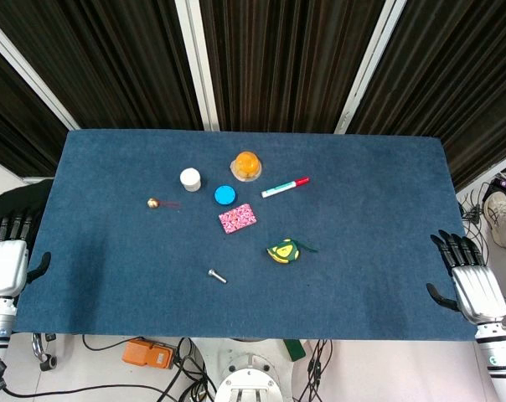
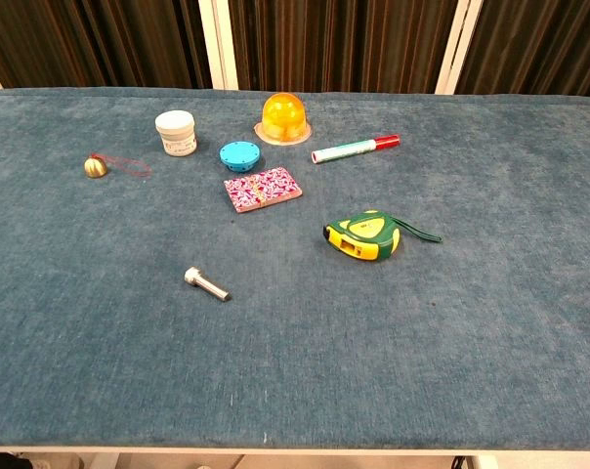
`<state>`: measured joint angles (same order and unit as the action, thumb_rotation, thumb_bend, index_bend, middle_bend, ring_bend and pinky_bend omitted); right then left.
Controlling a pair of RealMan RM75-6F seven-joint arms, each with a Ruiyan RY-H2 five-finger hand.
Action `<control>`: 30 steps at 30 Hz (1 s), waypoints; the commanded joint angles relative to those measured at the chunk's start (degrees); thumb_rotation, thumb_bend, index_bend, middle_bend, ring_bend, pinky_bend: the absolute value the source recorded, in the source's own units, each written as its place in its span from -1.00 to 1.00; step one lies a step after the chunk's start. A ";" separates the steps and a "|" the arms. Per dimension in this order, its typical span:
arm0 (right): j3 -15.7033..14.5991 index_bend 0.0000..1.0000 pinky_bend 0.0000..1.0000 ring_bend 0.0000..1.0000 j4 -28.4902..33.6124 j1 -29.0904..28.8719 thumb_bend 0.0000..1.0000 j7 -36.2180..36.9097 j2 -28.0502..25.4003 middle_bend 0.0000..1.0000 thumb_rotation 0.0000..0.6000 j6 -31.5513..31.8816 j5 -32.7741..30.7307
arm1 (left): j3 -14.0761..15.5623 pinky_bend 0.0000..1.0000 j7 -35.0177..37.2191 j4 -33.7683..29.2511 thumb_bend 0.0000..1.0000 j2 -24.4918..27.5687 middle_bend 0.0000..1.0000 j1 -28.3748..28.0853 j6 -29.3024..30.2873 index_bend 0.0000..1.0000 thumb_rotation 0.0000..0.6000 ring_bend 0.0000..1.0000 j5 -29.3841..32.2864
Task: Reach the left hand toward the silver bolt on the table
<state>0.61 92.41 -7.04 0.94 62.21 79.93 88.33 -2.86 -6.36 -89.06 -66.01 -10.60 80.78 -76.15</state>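
Note:
The silver bolt (image 1: 217, 275) (image 2: 206, 284) lies flat on the blue cloth, near the table's front edge and a little left of centre. My left hand (image 1: 8, 251) hovers at the table's left edge, far to the left of the bolt, fingers apart and holding nothing. At the right edge my right hand (image 1: 467, 276) hovers, fingers spread, also holding nothing. Neither hand shows in the chest view.
Behind the bolt lie a pink patterned pad (image 1: 237, 218), a blue round lid (image 1: 225, 195), a white jar (image 1: 190, 178), an orange dome (image 1: 246, 165), a red-capped marker (image 1: 285, 187) and a small gold bell (image 1: 153, 203). A yellow-green tape measure (image 1: 284, 250) sits to the bolt's right.

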 commanded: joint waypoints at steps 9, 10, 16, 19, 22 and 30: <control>-0.05 -0.93 -0.84 -0.87 0.14 0.05 -0.07 -0.41 0.19 -0.85 1.00 0.11 0.19 | -0.13 -0.80 -1.07 -1.13 -0.36 -0.26 -0.87 0.02 -1.07 -0.84 1.00 -1.00 -0.44; -0.06 -0.93 -0.84 -0.87 0.12 0.03 -0.07 -0.41 0.20 -0.85 1.00 0.09 0.20 | 0.05 -0.80 -1.23 -1.58 -0.36 -0.42 -0.87 -0.14 -1.41 -0.84 1.00 -1.00 -0.81; 0.04 -0.93 -0.84 -0.87 0.12 -0.09 -0.07 -0.60 0.23 -0.85 1.00 -0.21 -0.08 | 2.99 -0.80 -1.97 -6.06 -0.36 -1.52 -0.87 -4.23 -9.30 -0.84 1.00 -1.00 -5.96; 0.04 -0.93 -0.84 -0.87 0.11 -0.11 -0.07 -0.77 0.29 -0.85 1.00 -0.31 -0.14 | 3.36 -0.80 -4.13 -8.87 -0.36 -2.47 -0.87 -7.11 -12.99 -0.80 1.00 -1.00 -8.33; 0.10 -0.93 -0.84 -0.87 0.13 -0.32 -0.07 -0.84 0.28 -0.85 1.00 -0.76 -0.35 | 2.98 -0.80 -6.49 -11.68 -0.36 -3.46 -0.87 -9.66 -15.95 -0.69 1.00 -1.00 -9.28; 0.04 -0.92 -0.84 -0.87 0.04 -0.47 -0.07 -0.37 0.04 -0.85 1.00 -1.03 -0.29 | 0.90 -0.80 -17.02 -16.20 -0.36 -7.59 -0.87 -14.55 -21.57 -0.52 1.00 -1.00 -4.64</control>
<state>0.65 92.44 -7.51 0.56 62.25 78.90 88.05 -1.32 -20.99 -103.92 -72.10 -23.61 60.89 -82.34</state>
